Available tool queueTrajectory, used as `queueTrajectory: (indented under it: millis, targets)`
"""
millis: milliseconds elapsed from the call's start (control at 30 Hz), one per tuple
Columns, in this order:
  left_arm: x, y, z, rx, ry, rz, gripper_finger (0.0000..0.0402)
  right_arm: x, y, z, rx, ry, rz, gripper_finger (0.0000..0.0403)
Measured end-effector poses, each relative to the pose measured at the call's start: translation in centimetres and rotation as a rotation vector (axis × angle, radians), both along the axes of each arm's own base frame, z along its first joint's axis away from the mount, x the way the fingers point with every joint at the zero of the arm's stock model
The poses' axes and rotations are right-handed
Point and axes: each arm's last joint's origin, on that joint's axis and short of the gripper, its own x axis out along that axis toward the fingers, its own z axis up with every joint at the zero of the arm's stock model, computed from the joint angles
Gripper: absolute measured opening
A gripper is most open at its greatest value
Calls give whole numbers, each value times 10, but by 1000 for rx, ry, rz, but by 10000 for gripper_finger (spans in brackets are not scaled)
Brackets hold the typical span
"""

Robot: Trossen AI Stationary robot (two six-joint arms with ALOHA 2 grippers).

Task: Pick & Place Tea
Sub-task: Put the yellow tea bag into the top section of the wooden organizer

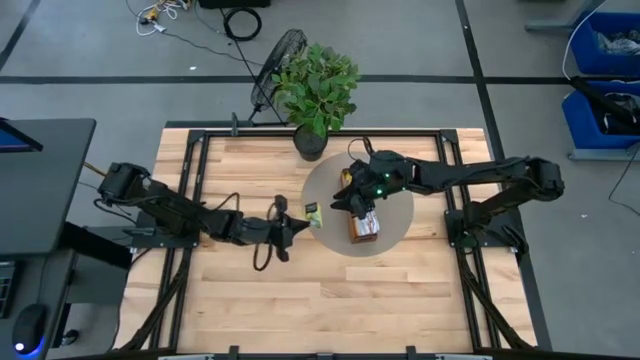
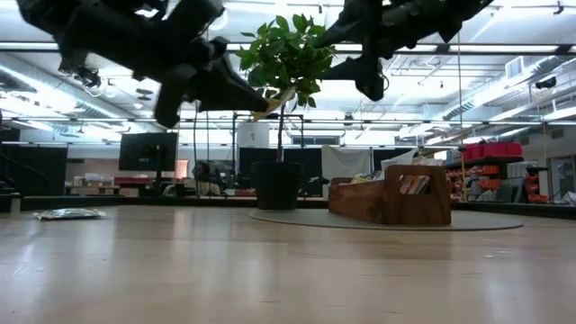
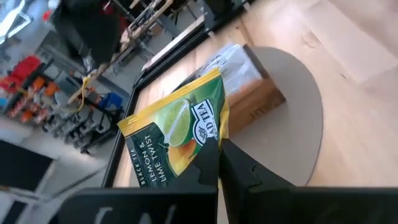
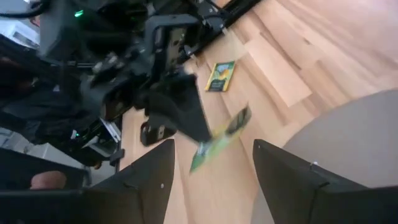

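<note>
arms: two, dark matte black, jointed segments | right arm (image 1: 470, 175): small green light near its wrist | left arm (image 1: 190, 215): thin black cable looped beneath its forearm | fingers (image 4: 149, 180): black, broad, angular, tapering

A potted plant (image 1: 316, 88) stands beside the round grey mat (image 1: 395, 228) bearing a wooden tray (image 2: 391, 201).
</note>
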Motion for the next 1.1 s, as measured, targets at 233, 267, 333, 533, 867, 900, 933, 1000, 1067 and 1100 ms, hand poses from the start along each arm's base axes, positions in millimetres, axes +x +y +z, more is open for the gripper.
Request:
queueTrajectory:
  millis: [233, 267, 333, 533, 867, 900, 933, 1000, 1067, 1100]
  targets:
    - [36, -9, -11, 80, 104, -16, 2, 1, -9, -10, 72, 66, -4, 223]
    - [40, -10, -12, 94, 113, -17, 2, 0, -10, -12, 74, 87, -7, 223]
    - [47, -12, -14, 126, 126, -25, 2, -3, -11, -16, 85, 134, -6, 223]
    - [62, -16, -10, 184, 159, -36, 2, -6, -9, -21, 80, 198, -13, 223]
    - [68, -13, -2, 233, 169, -41, 2, -10, -8, -26, 61, 252, -5, 223]
    - [68, -13, -2, 237, 171, -41, 2, -10, -8, -26, 64, 253, 0, 221]
    - [68, -12, -2, 241, 171, -40, 2, -9, -8, -26, 69, 254, 7, 219]
    - [69, -10, -1, 254, 166, -39, 2, -9, -8, -28, 79, 259, 20, 212]
    - [69, -8, -1, 268, 171, -40, 2, -8, -8, -28, 77, 255, 24, 203]
    - [70, -7, -1, 270, 172, -38, 2, -7, -8, -29, 76, 252, 23, 199]
